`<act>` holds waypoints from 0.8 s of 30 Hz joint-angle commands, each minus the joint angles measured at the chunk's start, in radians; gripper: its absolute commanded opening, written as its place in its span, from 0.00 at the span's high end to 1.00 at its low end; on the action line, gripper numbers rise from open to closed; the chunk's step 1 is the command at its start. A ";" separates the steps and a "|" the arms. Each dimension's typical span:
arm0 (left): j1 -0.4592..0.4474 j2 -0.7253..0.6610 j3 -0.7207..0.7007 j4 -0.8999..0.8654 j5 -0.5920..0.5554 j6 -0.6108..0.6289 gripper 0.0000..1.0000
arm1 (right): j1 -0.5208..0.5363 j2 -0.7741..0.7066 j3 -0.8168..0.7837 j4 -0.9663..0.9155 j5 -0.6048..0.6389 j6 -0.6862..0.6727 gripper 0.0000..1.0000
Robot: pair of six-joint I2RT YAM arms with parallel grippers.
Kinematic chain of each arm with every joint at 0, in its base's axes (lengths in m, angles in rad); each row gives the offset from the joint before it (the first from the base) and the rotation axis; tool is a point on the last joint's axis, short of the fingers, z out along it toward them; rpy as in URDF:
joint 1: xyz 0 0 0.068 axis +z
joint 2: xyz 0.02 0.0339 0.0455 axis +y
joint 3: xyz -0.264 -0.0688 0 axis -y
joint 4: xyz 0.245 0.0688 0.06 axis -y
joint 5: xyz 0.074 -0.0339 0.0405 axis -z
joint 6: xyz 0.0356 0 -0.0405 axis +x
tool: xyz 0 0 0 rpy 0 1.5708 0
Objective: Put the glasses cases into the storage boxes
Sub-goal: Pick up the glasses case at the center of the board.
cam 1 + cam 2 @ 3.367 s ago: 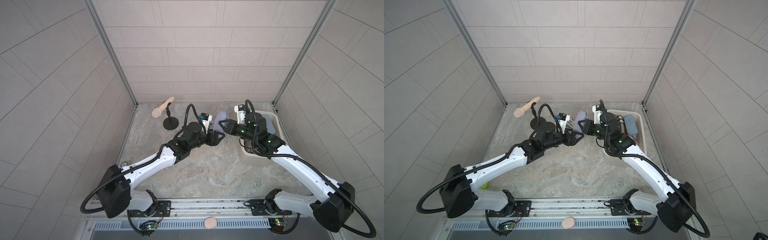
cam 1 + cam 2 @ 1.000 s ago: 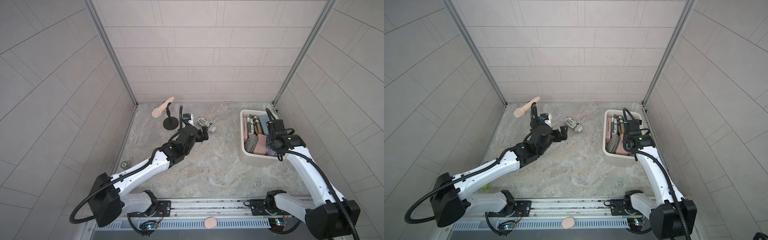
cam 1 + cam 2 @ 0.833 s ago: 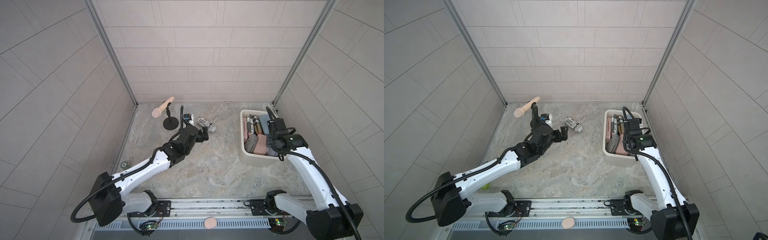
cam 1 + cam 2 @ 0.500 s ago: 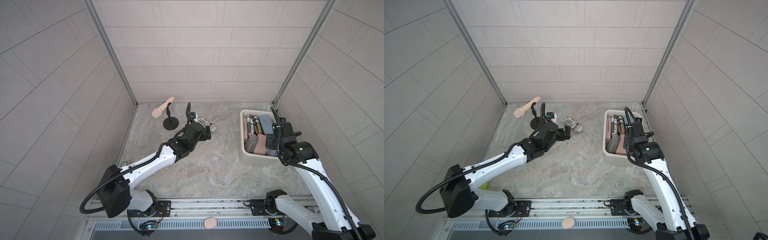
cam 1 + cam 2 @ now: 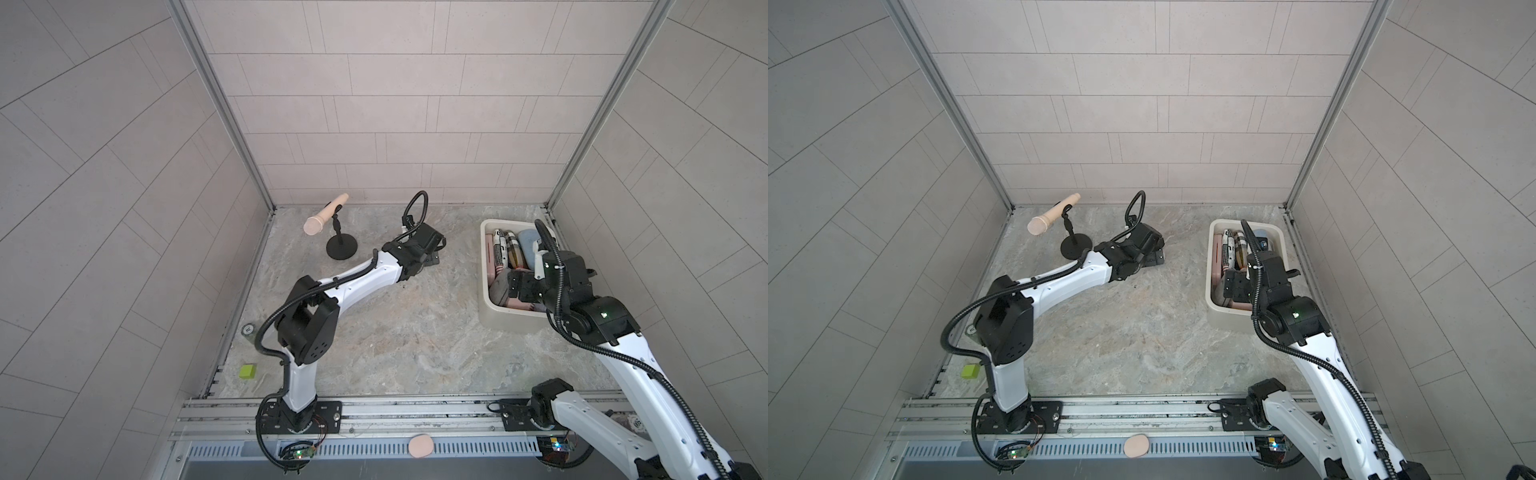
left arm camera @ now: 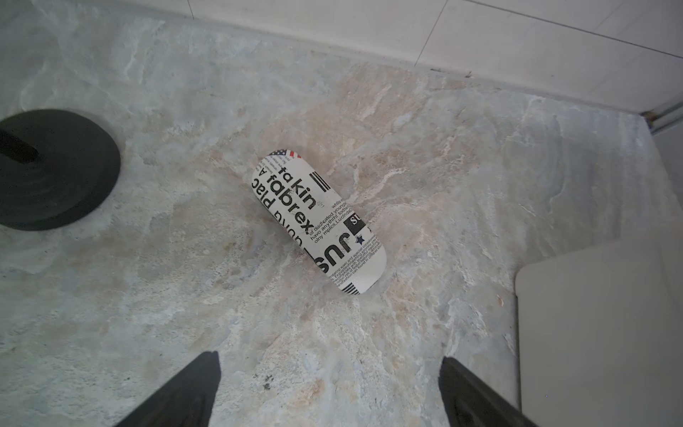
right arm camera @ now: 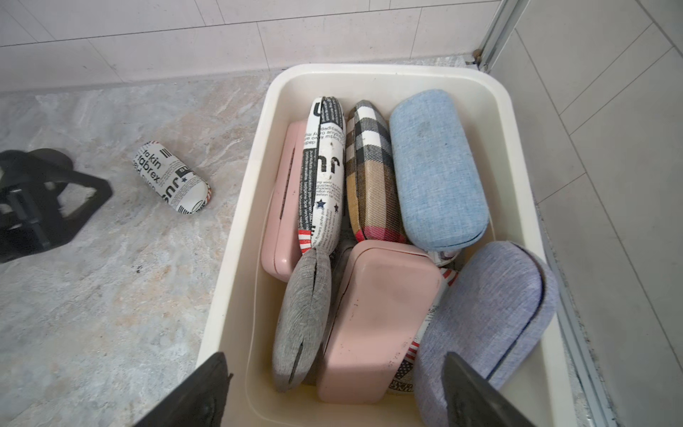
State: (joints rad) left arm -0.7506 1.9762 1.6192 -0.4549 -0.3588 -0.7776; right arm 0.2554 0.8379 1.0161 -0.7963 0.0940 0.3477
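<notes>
Counter (image 5: 415, 332) of marbled pattern, with one newspaper-print case (image 6: 318, 220) lying flat on it. The case lies apart from the black base of the microphone stand (image 6: 55, 168) and from the cream storage box (image 7: 369, 70), which stands close to the right wall. Left hand (image 6: 329, 358) hangs just short of this case, fingers spread wide, gripping nothing. Right hand (image 7: 334, 356) hangs over the near end of the box, fingers likewise spread and empty. Packed in the box are a pink case (image 7: 282, 207), a second newspaper-print case (image 7: 325, 173), a plaid case (image 7: 371, 173), a light blue case (image 7: 438, 166), a grey case (image 7: 303, 318), a second pink case (image 7: 373, 318) and a lavender case (image 7: 488, 321). The lavender case lies on top of another, flag-printed one.
</notes>
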 commanded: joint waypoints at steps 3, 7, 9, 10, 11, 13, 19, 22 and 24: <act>0.040 0.163 0.150 -0.086 0.004 -0.127 0.00 | 0.004 -0.044 -0.027 0.030 -0.056 -0.001 0.06; 0.060 0.260 0.242 -0.063 0.017 -0.105 0.00 | 0.004 -0.062 -0.047 0.043 -0.069 0.006 0.05; 0.070 0.298 0.268 -0.041 0.057 -0.098 0.06 | 0.004 -0.059 -0.053 0.046 -0.085 0.006 0.04; 0.073 0.313 0.277 -0.036 0.068 -0.099 0.09 | 0.004 -0.058 -0.054 0.044 -0.089 0.005 0.04; 0.076 0.331 0.287 -0.033 0.069 -0.106 0.09 | 0.005 -0.057 -0.054 0.040 -0.091 0.004 0.04; 0.079 0.356 0.300 -0.028 0.059 -0.118 0.09 | 0.004 -0.055 -0.057 0.039 -0.089 0.003 0.04; 0.109 0.431 0.323 0.039 0.124 -0.139 0.09 | 0.004 -0.053 -0.055 0.040 -0.115 0.005 0.04; 0.119 0.441 0.316 0.080 0.146 -0.122 0.10 | 0.004 -0.052 -0.051 0.034 -0.117 -0.001 0.04; 0.128 0.443 0.308 0.095 0.155 -0.117 0.12 | 0.004 -0.053 -0.048 0.032 -0.116 0.002 0.04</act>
State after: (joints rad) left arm -0.6407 2.3993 1.9221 -0.3809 -0.2150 -0.8902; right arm 0.2554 0.7910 0.9569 -0.7624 -0.0181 0.3508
